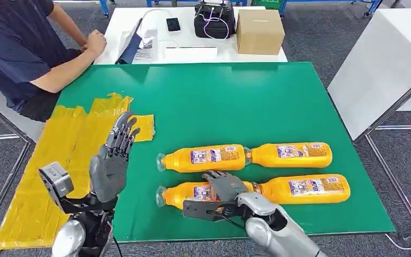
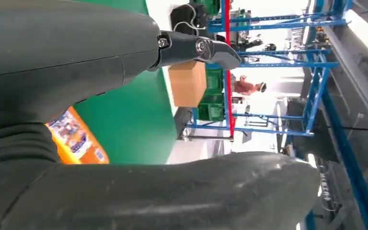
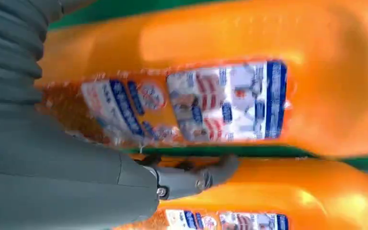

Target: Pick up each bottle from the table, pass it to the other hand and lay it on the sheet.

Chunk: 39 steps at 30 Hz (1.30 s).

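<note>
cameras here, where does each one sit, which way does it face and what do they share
Head view: high on the robot, looking forward and down at the green table, four orange bottles and yellow sheet; left hand raised, right hand on the near left bottle.
Left wrist view: behind the left hand, facing across the table to a cardboard box.
Right wrist view: behind the right hand, close on bottle labels.
Shared: head and left wrist views both show the box.

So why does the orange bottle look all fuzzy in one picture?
In the right wrist view the bottle is so close that its label smears and shiny glare spots show. In the left wrist view the bright room behind the left hand is washed out. The head view is sharp, with soft shadows under the right hand.
</note>
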Each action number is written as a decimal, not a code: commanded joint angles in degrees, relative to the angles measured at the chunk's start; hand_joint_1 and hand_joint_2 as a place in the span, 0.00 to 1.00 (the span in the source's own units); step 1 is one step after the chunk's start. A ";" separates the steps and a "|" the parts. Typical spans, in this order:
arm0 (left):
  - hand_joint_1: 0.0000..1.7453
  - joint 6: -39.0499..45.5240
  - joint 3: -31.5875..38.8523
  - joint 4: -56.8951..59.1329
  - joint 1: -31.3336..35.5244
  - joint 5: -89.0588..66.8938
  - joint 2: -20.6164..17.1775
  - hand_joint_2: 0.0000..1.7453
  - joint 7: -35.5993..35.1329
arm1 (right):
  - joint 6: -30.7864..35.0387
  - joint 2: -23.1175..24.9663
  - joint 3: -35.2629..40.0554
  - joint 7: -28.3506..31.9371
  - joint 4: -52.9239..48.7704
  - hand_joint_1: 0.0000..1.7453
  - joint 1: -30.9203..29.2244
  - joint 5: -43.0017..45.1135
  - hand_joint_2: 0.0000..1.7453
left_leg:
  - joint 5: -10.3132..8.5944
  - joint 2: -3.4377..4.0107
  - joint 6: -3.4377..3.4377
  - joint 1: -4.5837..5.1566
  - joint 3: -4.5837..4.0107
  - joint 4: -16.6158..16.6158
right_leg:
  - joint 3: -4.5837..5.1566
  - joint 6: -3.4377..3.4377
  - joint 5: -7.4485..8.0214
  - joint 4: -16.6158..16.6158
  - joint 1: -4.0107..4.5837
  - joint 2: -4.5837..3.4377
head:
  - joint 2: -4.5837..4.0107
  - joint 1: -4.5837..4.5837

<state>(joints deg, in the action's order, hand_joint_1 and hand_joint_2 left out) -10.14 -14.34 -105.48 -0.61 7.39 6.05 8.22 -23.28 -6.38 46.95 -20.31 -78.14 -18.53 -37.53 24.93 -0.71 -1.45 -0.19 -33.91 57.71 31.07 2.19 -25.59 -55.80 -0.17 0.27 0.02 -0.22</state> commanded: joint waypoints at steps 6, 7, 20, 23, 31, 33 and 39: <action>0.00 0.22 -2.12 1.60 3.03 0.65 -0.76 0.00 -0.29 | -6.49 -2.18 5.98 -5.88 4.92 0.00 -1.77 -12.82 1.00 | 0.00 -0.07 0.06 -0.04 0.10 -0.03 | -0.16 -0.02 -0.02 0.08 0.04 0.10 | 0.00 0.02; 0.00 0.20 -2.50 2.11 3.61 0.89 -0.76 0.00 -0.39 | -9.11 -2.57 6.71 -4.94 6.51 0.00 -2.24 -13.78 1.00 | 0.00 -0.06 0.07 -0.07 0.11 -0.02 | -0.18 -0.03 -0.02 0.09 0.07 0.09 | 0.00 0.00; 0.00 0.52 -3.67 4.99 6.01 3.29 -1.06 0.00 -0.12 | -12.94 -2.60 11.74 1.48 15.20 1.00 -4.97 -12.06 1.00 | -0.11 0.13 0.11 -0.05 0.60 -0.11 | -0.27 -0.05 0.13 0.17 0.06 0.01 | 0.00 0.00; 0.00 0.84 -3.42 4.98 6.13 3.42 -0.96 0.00 -0.16 | -11.31 -1.74 10.67 -0.16 15.64 1.00 -3.78 -12.54 1.00 | -0.04 0.03 0.08 -0.05 0.77 -0.11 | -0.14 -0.05 0.04 0.16 0.05 0.06 | 0.00 0.02; 0.00 10.73 3.05 -1.43 -1.96 1.93 0.23 0.00 -6.30 | 13.91 5.27 -16.30 0.51 -2.83 1.00 12.42 1.87 1.00 | 0.07 0.16 0.09 -0.04 0.78 -0.10 | -0.75 -0.04 -0.03 0.13 0.05 -0.13 | 0.00 0.00; 0.00 11.23 4.84 -1.24 -4.07 3.52 0.49 0.00 -5.01 | 17.61 5.34 -18.44 3.70 -10.56 1.00 17.37 5.84 1.00 | 0.09 0.14 0.12 -0.04 0.76 -0.09 | -0.73 -0.06 -0.07 0.10 0.05 -0.08 | 0.00 -0.02; 0.00 11.27 4.59 -1.56 -3.64 3.41 0.73 0.00 -4.93 | 17.20 5.38 -18.28 2.85 -10.92 1.00 16.94 6.08 1.00 | 0.05 0.07 0.08 -0.02 0.21 -0.01 | -0.19 -0.02 -0.05 0.00 0.03 -0.04 | 0.00 0.00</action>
<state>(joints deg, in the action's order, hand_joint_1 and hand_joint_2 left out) 0.98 -12.30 -107.10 -3.71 10.73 6.07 3.39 -6.16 -2.32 34.82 -17.36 -82.98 -5.78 -32.07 24.98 -0.61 -1.40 -0.22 -33.68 57.69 30.88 2.19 -25.62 -55.78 -0.14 0.18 0.02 -0.22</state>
